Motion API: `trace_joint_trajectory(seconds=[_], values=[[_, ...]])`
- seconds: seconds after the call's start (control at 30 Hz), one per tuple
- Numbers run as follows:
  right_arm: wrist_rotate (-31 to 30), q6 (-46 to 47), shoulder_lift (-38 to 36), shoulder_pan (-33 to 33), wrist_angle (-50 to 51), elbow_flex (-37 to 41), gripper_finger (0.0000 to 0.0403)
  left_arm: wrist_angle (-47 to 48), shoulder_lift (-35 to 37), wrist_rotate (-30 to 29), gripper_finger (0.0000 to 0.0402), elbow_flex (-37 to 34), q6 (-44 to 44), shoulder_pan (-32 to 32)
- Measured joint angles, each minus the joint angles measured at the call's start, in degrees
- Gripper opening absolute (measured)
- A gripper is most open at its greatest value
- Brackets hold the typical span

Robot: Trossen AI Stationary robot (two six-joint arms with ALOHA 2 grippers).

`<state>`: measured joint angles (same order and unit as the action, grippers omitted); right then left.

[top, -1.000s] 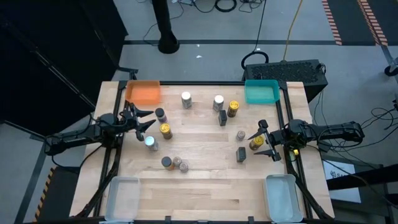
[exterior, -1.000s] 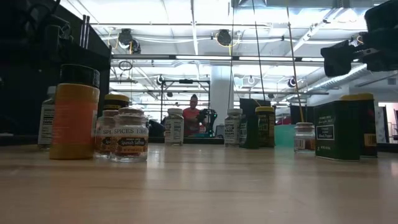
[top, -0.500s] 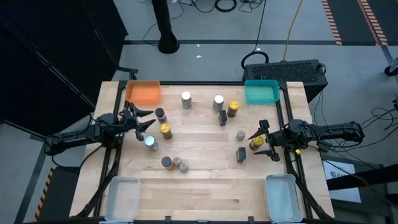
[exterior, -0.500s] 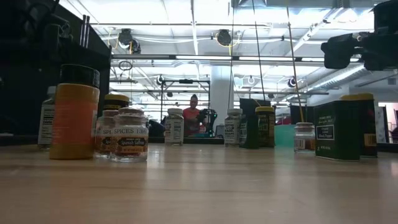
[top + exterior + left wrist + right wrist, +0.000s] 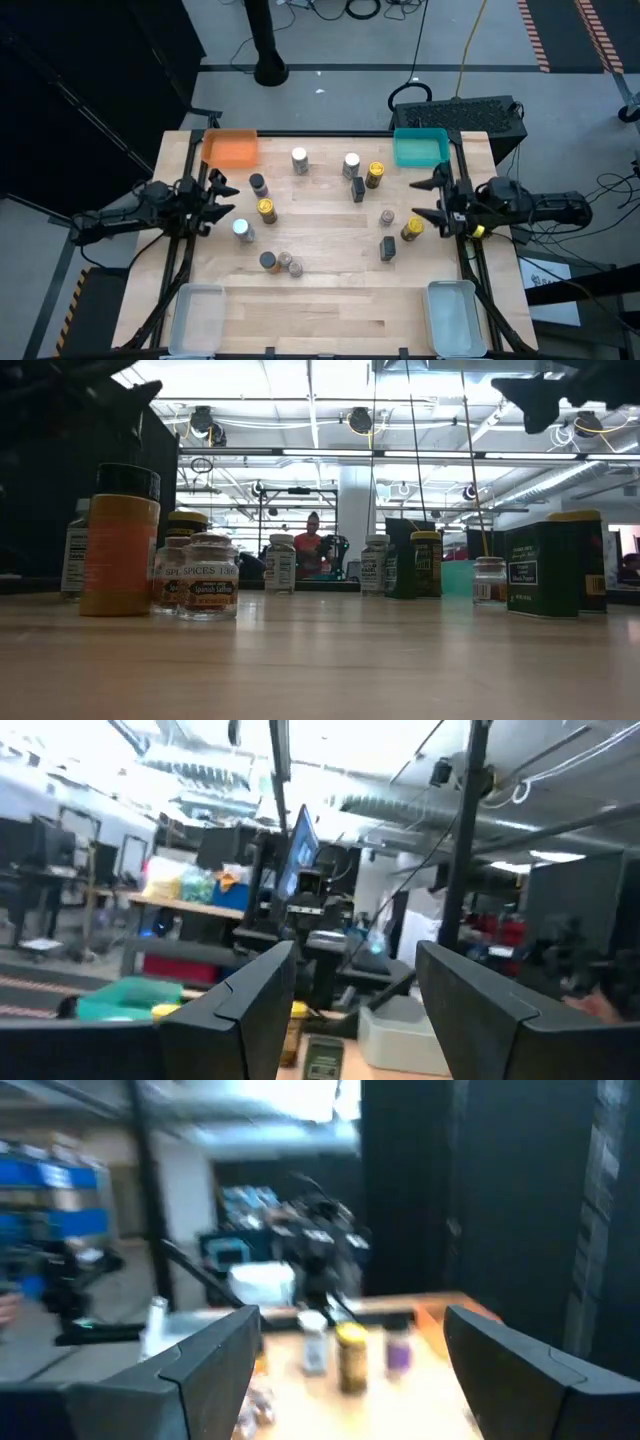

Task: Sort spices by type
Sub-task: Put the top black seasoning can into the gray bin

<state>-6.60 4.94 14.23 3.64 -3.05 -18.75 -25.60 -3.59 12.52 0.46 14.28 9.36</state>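
The spices are several small jars standing upright on their bases on the wooden table [image 5: 330, 300]: white-topped ones [image 5: 299, 160], yellow ones [image 5: 266, 209], dark ones [image 5: 357, 189] and grey-lidded ones [image 5: 292, 265]. My left gripper [image 5: 224, 193] hovers open above the table's left edge, clear of the jars. My right gripper [image 5: 424, 198] hovers open above the right edge, beside a yellow jar [image 5: 410, 229] without touching it. Both grippers point roughly level across the table; their wrist views show open fingers [image 5: 250, 1010] [image 5: 205, 1365] with nothing between them.
An orange tray [image 5: 232, 148] sits at the far left corner and a teal tray [image 5: 420, 147] at the far right. Two clear trays [image 5: 197, 315] [image 5: 454, 315] sit at the near corners. A person [image 5: 311, 545] shows far off in the room.
Both grippers have risen and tipped their fingers upward, rolling a little. The right one has also gone toward the table's far edge and back toward the right edge. The left one has drawn back toward the left edge. No jar has moved.
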Motion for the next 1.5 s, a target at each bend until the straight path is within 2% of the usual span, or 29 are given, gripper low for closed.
trace_joint_trajectory(seconds=[0.17,0.37,0.57,0.73,0.97,1.13,1.4,1.5], values=[[-2.8,5.7,8.7,-1.1,8.9,-10.9,0.0299,-0.4,-5.4,-4.7,0.0214,2.4,-1.7,-2.0],[-5.5,10.1,18.7,-4.0,15.0,-20.4,0.0299,-5.1,-15.6,-6.5,0.0214,5.4,-2.8,-3.8],[-5.4,14.3,26.6,-9.2,16.3,-25.7,0.0299,0.1,-27.1,-13.0,0.0214,12.2,-3.3,-3.8],[-5.0,16.3,32.1,-14.0,19.1,-29.8,0.0299,1.2,-34.3,-14.7,0.0214,17.6,-7.7,-3.6],[2.5,18.7,39.0,-21.2,21.0,-34.8,0.0299,0.6,-36.7,-14.6,0.0214,20.2,-8.5,-3.3],[5.5,18.0,43.3,-25.3,27.5,-38.9,0.0299,1.0,-36.7,-12.8,0.0214,20.2,-2.9,-3.5],[5.6,10.7,46.6,-27.7,29.9,-40.9,0.0299,1.2,-36.7,-12.9,0.0214,20.2,-2.7,-3.5],[5.7,6.4,46.8,-27.7,30.1,-40.9,0.0299,2.6,-36.7,-15.3,0.0214,20.2,-2.2,-3.5]])
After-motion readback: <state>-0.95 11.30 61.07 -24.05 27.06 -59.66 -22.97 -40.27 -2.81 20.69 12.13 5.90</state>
